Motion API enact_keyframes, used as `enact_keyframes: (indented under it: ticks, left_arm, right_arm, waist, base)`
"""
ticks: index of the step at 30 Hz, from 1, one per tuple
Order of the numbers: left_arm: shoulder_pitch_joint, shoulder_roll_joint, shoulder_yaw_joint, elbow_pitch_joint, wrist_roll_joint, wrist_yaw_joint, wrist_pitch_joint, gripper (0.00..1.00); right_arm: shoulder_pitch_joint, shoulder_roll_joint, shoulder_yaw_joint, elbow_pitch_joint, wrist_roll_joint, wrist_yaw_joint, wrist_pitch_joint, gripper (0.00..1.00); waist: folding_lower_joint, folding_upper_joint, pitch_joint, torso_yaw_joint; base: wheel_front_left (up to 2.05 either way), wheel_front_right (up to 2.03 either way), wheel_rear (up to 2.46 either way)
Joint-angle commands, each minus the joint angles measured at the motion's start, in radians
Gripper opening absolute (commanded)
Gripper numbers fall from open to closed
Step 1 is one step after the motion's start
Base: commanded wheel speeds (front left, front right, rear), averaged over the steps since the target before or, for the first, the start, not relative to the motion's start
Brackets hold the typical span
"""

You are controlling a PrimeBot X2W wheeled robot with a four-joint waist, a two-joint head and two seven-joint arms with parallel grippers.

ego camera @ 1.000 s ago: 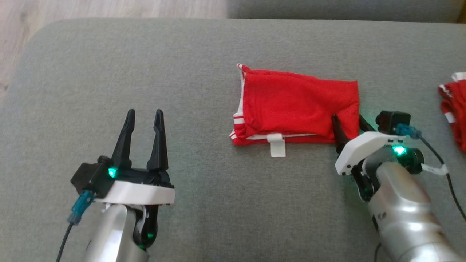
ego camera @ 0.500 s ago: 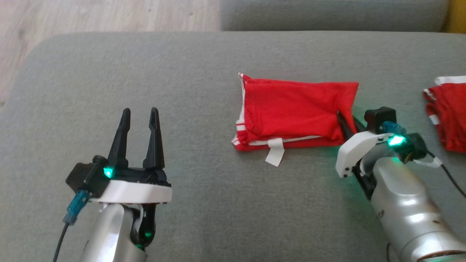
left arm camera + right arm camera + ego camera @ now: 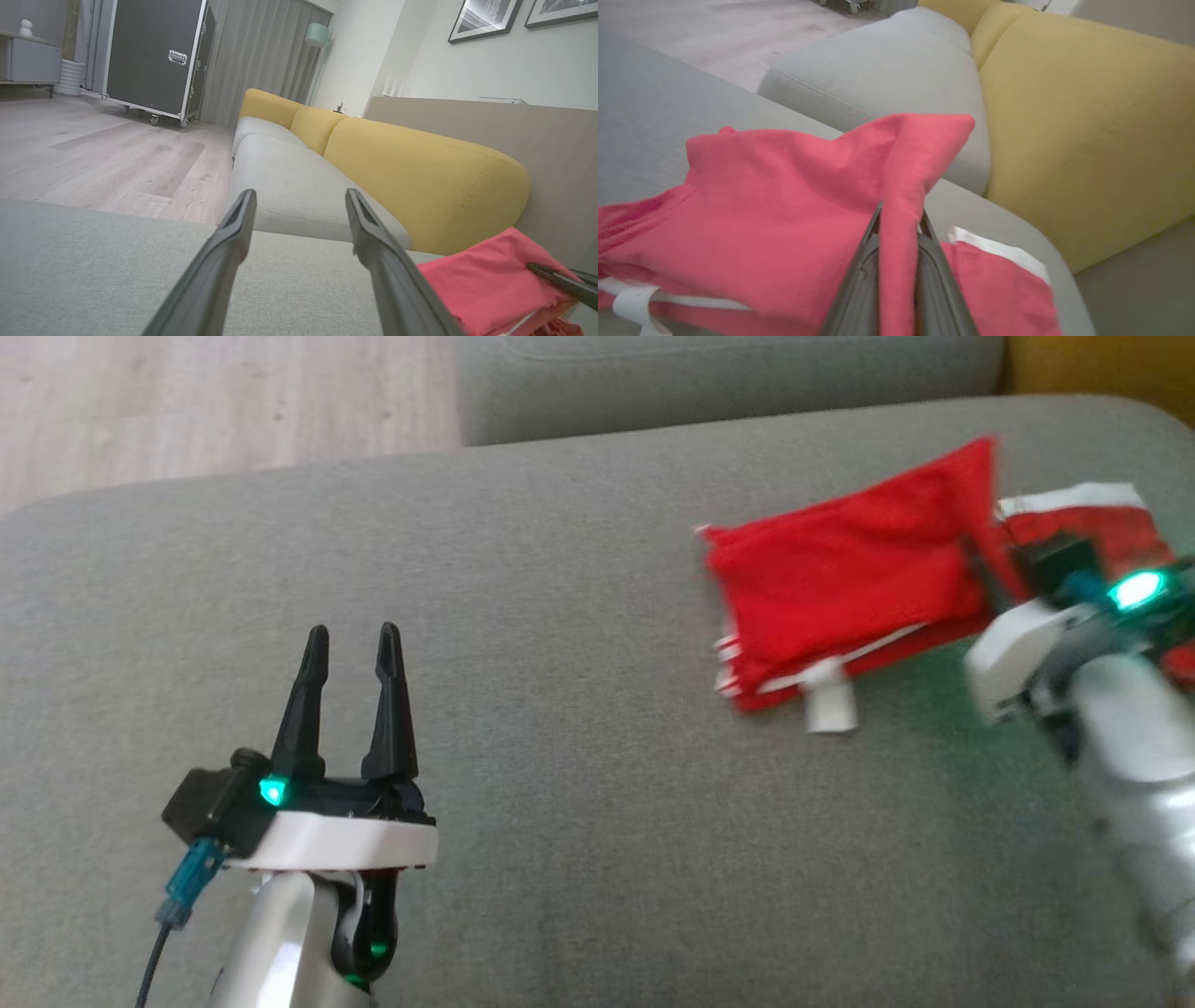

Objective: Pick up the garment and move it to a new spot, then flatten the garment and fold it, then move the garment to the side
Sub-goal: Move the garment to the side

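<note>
right gripper [image 3: 899, 219]: clamped tight on a raised fold of the garment [image 3: 840, 588], with cloth pinched between both fingers; blurred in the head view
garment: red, folded, white trim; toward the right end of the cushion [image 3: 560, 728]; gripped corner lifted off the cushion, the rest lying on it
tag [image 3: 826, 705]: white, hangs from the garment's near edge onto the cushion
left gripper [image 3: 350, 644]: jaws wide apart, nothing between them; over the cushion's front left part
second red piece [image 3: 1074, 518]: white band, at the cushion's far right end, partly behind the right gripper
cushion: grey, flat
backrest [image 3: 420, 177]: yellow, behind the cushion
floor [image 3: 187, 401]: pale wood, past the cushion's far left corner
</note>
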Motion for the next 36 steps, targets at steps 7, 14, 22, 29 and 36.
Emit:
enact_keyframes:
  ticks: [7,14,22,29,36]
  left_arm:
    - [-0.062,0.008,0.031,-0.040,0.008,0.005,-0.005,1.00]
    - [-0.107,0.008,0.016,-0.037,0.013,0.000,-0.005,1.00]
    - [-0.149,0.008,0.011,-0.029,0.020,-0.005,-0.005,1.00]
    - [-0.171,0.008,0.010,-0.018,0.027,-0.007,-0.005,1.00]
    - [-0.166,0.008,0.020,-0.005,0.032,-0.008,-0.005,1.00]
  right_arm:
    - [-0.073,-0.213,0.098,-0.110,0.094,-0.001,0.076,0.00]
    - [-0.088,-0.393,0.116,-0.122,0.149,-0.001,0.148,0.00]
    - [-0.099,-0.461,0.072,-0.094,0.141,-0.001,0.183,0.00]
    - [-0.097,-0.457,-0.033,-0.060,0.117,-0.001,0.178,0.15]
    - [-0.090,-0.401,-0.154,-0.060,0.080,-0.001,0.138,1.00]
  waist:
    - [0.0000,0.0000,0.056,-0.045]
    - [0.0000,0.0000,0.126,-0.044]
    - [0.0000,0.0000,0.191,-0.029]
    - [0.0000,0.0000,0.224,-0.016]
    - [0.0000,0.0000,0.195,-0.027]
  base:
    - [0.00,0.00,0.00]
    - [0.00,0.00,0.00]
    - [0.00,0.00,0.00]
    - [0.00,0.00,0.00]
    - [0.00,0.00,0.00]
